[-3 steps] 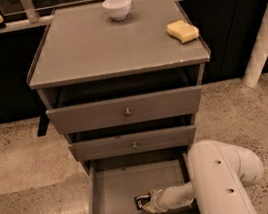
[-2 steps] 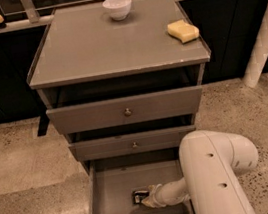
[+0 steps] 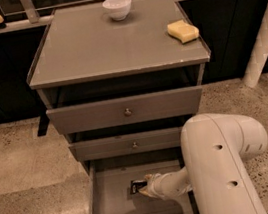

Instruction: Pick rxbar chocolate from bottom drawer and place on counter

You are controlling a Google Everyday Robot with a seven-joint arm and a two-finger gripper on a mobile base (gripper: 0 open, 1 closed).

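**Gripper at the bar inside the open bottom drawer**

The bottom drawer (image 3: 115, 210) stands pulled out, exposing its flat floor so the arm (image 3: 224, 165) can reach in from the right. The gripper (image 3: 145, 187) sits well clear of the drawer floor. It is pinching. The rxbar chocolate (image 3: 136, 185), a dark wrapper with pale print, is held off the drawer floor at the gripper's left tip, touching or partly covered by it. This suggests the grasp is in hand and the lift under way. Above, the bench (image 3: 104, 48) carries a white bowl (image 3: 117, 7) at the rear and a yellow sponge (image 3: 182, 31) at the right, leaving bare surface for placement.
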